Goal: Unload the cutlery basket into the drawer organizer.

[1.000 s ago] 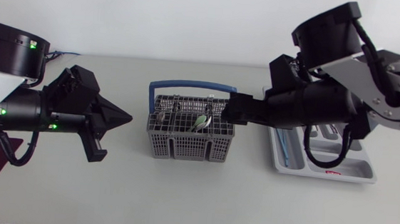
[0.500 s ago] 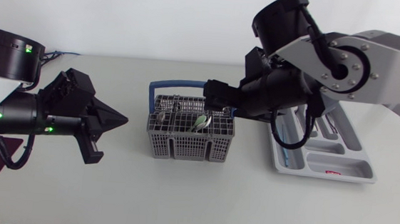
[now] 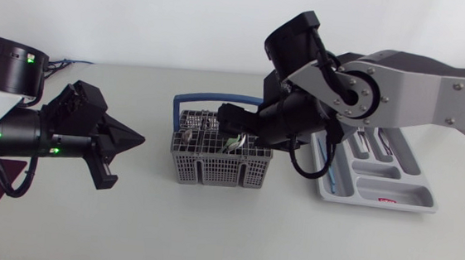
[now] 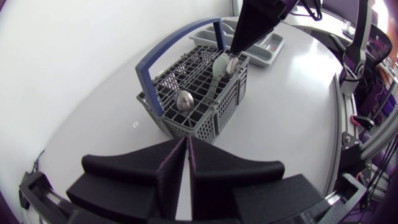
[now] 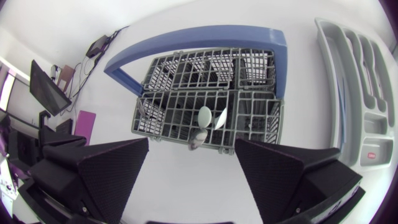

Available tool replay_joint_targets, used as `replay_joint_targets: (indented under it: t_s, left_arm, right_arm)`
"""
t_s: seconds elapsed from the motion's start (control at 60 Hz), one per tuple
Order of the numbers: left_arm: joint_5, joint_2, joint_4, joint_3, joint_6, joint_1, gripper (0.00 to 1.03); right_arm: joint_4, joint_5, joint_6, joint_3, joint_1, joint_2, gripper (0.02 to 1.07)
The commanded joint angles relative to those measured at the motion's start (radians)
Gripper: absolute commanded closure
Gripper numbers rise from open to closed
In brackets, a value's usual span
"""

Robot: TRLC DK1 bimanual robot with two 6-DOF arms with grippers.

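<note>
Tracking the right arm's swing in the head view: already at the basket's right end a second ago, now parked above the cutlery basket at centre of frame, right pincer over the back row. Reads as the return leg for another pick, not a drop-off. Left arm all but unchanged at left of frame. Left pincer closed tip to tip on nothing, well apart from the basket, resting above the bench.

Looking down through the right wrist view: right pincer spread wide and empty, straight above the cutlery basket. Cluster of spoons standing bowls-up in one compartment, lined up between the two fingers and just ahead of them, touching neither. Drawer organizer just past the basket, outboard of one finger. One more spoon at the basket's other end, per the left wrist view.

Judging the next move: descend, centre on a single bowl, then close. Bowls packed close, so fair chance of pinching two at once.
</note>
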Motion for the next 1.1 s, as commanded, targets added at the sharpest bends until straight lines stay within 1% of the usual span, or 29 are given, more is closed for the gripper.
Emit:
replay_joint_targets:
  t_s: [0.0, 0.033, 0.083, 0.217, 0.3, 0.333, 0.4, 0.433, 0.45, 0.483, 0.517, 0.55, 0.717, 0.767, 0.817, 0.9, 0.95, 1.083]
  left_arm:
    - [0.003, 0.003, 0.010, -0.027, 0.010, 0.011, 0.84]
    - [0.003, 0.008, 0.015, -0.027, 0.010, 0.011, 0.84]
    - [0.004, 0.013, 0.019, -0.027, 0.010, 0.011, 0.84]
    - [0.004, 0.023, 0.024, -0.025, 0.015, 0.011, 0.84]
    - [0.006, 0.023, 0.024, -0.028, 0.019, 0.019, 0.84]
    - [0.006, 0.023, 0.024, -0.030, 0.021, 0.022, 0.84]
    - [0.009, 0.026, 0.024, -0.031, 0.027, 0.031, 0.84]
    - [0.009, 0.028, 0.024, -0.031, 0.028, 0.031, 0.84]
    - [0.010, 0.030, 0.024, -0.033, 0.031, 0.032, 0.84]
    - [0.010, 0.031, 0.024, -0.033, 0.033, 0.034, 0.84]
    - [0.010, 0.036, 0.026, -0.031, 0.034, 0.037, 0.84]
    - [0.012, 0.039, 0.029, -0.031, 0.034, 0.037, 0.84]
    - [0.012, 0.068, 0.052, -0.030, 0.034, 0.037, 0.84]
    - [0.012, 0.077, 0.055, -0.028, 0.034, 0.037, 0.84]
    - [0.012, 0.082, 0.058, -0.028, 0.033, 0.037, 0.84]
    - [0.012, 0.083, 0.058, -0.025, 0.033, 0.037, 0.84]
    - [0.012, 0.083, 0.058, -0.024, 0.031, 0.037, 0.84]
    - [0.012, 0.091, 0.061, -0.022, 0.033, 0.037, 0.84]
  right_arm:
    - [0.008, 0.001, 0.112, 0.003, 0.019, -0.001, 0.07]
    - [0.015, 0.001, 0.140, -0.002, 0.029, 0.005, 0.07]
    - [-0.010, -0.001, 0.164, 0.020, 0.048, 0.031, 0.07]
    - [0.001, -0.045, 0.246, 0.032, 0.051, 0.060, 0.07]
    - [-0.004, -0.048, 0.276, 0.047, 0.055, 0.085, 0.09]
    - [-0.007, -0.047, 0.287, 0.051, 0.059, 0.091, 0.12]
    - [-0.005, -0.025, 0.327, 0.055, 0.059, 0.094, 0.24]
    - [-0.004, -0.017, 0.334, 0.057, 0.059, 0.094, 0.28]
    - [-0.002, -0.002, 0.351, 0.057, 0.055, 0.094, 0.35]
    - [-0.002, 0.010, 0.370, 0.058, 0.052, 0.094, 0.42]
    - [-0.002, 0.019, 0.382, 0.057, 0.048, 0.094, 0.51]
    - [-0.002, 0.030, 0.390, 0.057, 0.046, 0.094, 0.56]
    - [-0.001, 0.024, 0.422, 0.057, 0.023, 0.108, 0.58]
    - [-0.001, 0.024, 0.431, 0.060, 0.014, 0.114, 0.63]
    - [-0.001, 0.022, 0.433, 0.061, 0.014, 0.114, 0.66]
    - [-0.002, 0.021, 0.448, 0.063, 0.014, 0.114, 0.66]
    - [-0.002, 0.019, 0.451, 0.061, 0.013, 0.114, 0.72]
    - [-0.002, 0.016, 0.462, 0.061, 0.013, 0.114, 0.76]
